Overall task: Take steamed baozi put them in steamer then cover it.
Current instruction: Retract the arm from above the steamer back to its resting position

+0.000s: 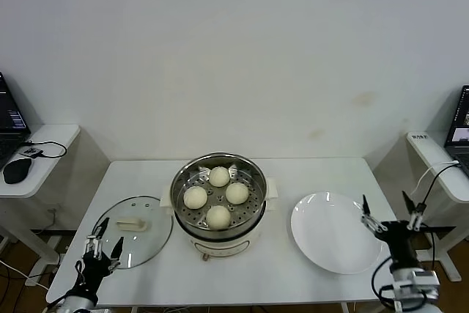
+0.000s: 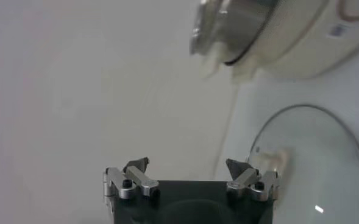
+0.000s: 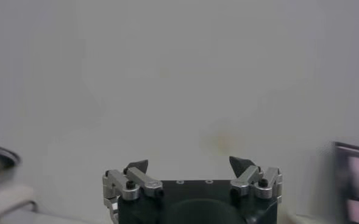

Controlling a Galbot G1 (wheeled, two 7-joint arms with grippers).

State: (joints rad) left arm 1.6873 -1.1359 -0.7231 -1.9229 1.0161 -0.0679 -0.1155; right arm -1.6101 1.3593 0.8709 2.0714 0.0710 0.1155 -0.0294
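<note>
Steel and shiny, the steamer (image 1: 218, 199) sits at the middle of a white counter (image 1: 293, 170), its round pot resting on a cream-white base with side handles. Four steamed baozi (image 1: 218, 196) lie on the perforated tray inside it, small smooth cream-white buns set in a diamond: one toward the far side, one toward the near side, one to each side. The pot is uncovered.

A round glass lid (image 1: 135, 240) with a white handle lies flat on the counter just beside the steamer, on the robot's left. A flat white plate (image 1: 333, 232) lies on the counter on the robot's right, near the steamer but apart from it, with nothing on it.

The left hand (image 1: 102, 237) hovers at the near left corner of the counter, over the near edge of the lid, its two fingers spread wide and holding nothing. In the left wrist view the lid's white handle lies just beyond one fingertip and the steamer's base sits farther off.

The right hand (image 1: 388, 214) hovers by the plate's right edge, fingers wide apart and empty, well apart from the steamer and the buns.
</note>
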